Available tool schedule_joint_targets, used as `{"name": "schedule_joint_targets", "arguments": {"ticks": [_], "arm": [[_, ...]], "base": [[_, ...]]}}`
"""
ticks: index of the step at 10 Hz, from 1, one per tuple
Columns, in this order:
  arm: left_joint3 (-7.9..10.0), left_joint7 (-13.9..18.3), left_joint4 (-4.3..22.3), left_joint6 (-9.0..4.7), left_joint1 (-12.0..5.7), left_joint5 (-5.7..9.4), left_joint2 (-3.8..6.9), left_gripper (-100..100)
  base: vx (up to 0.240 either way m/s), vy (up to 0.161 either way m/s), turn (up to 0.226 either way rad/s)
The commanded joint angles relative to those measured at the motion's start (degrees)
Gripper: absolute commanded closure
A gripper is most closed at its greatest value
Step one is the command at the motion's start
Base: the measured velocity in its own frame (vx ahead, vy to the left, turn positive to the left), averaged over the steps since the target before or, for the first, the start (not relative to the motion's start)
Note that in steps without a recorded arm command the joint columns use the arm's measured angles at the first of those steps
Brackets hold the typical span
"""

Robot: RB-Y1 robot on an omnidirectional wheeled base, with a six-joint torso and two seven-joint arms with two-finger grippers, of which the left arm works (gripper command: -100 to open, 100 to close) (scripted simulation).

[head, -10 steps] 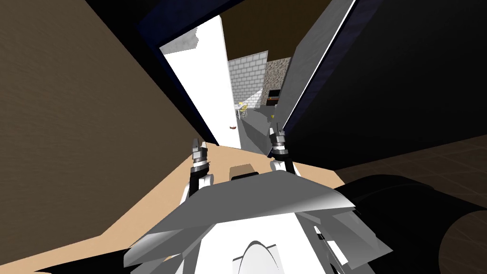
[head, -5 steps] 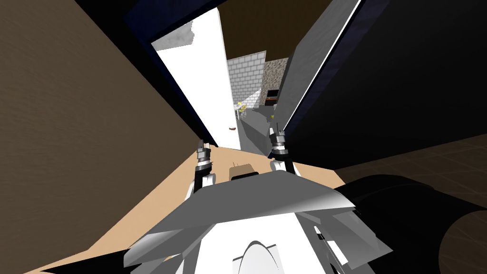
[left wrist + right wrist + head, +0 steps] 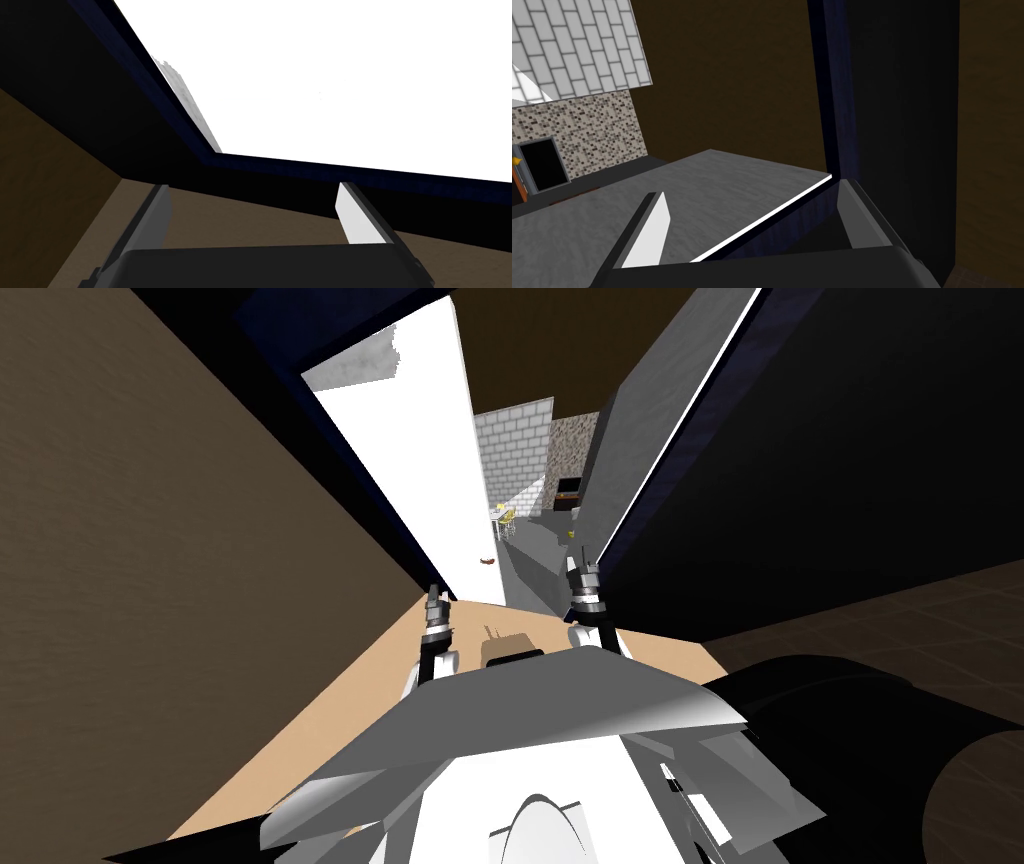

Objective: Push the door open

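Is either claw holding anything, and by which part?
Nothing is held. The left claw and right claw are both open and empty; the right one is beside the edge of the grey door.

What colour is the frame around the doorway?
Dark navy blue; the door frame shows best in the left wrist view.

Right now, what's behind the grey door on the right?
Past the grey door, through the gap: a pale brick wall, a speckled wall, a black-fronted box and a small table. Whatever lies directly behind the panel is covered.
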Motion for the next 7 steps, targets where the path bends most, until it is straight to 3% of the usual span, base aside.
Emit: {"name": "schedule_joint_targets", "arguments": {"ticks": [1,7], "arm": [[-0.28,0.4,2.4,-0.37,-0.95,0.14,0.25,-100],[-1.73,1.3,12.7,-2.69,-4.77,0.43,0.53,-100]], "base": [[0.095,0.037,-0.061],[0.096,0.046,-0.069]]}}
